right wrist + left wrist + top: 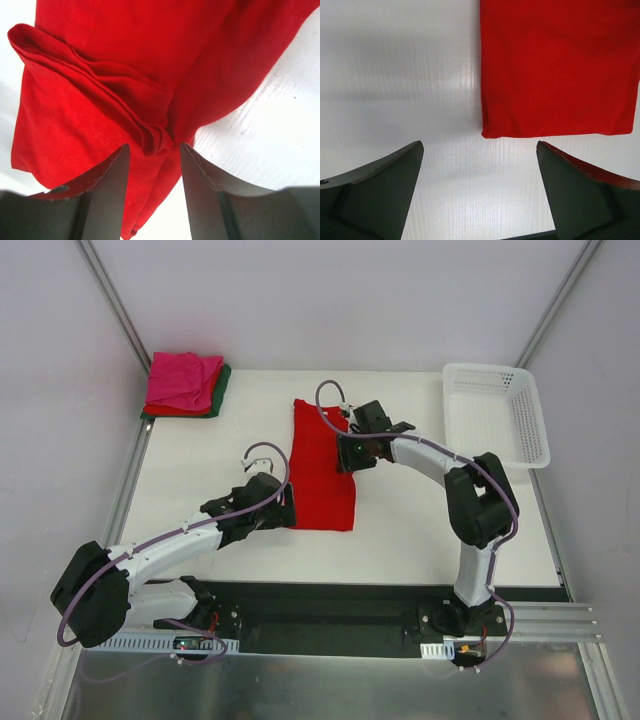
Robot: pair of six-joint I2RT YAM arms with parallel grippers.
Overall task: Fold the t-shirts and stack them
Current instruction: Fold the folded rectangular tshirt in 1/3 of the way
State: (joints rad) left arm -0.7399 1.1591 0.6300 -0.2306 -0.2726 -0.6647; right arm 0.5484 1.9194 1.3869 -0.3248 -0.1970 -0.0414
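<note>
My right claw [152,150] is part open over a bunched fold of the red t-shirt [100,95]. The layers lie loose just ahead of its fingers. My left claw [480,147] stands wide open and holds nothing. It is low over bare surface, with the shirt's near left corner just ahead, between the lines of its fingers.

From above, the shirt lies as a long narrow strip in the middle of the surface, with the right claw about midway along its right edge. The stack [185,383] of finished shirts, pink on top, sits in the far left corner, well apart. The white basket [495,412] is at the far right.

I judge the step in hand to be the next fold of this strip. To do it well, I would bring the left claw onto that corner so it catches every layer, and close only once the cloth is deep between the fingers. Then both claws should lift level and together. The cloth at the right claw looks bunched, so a layer may slip.
</note>
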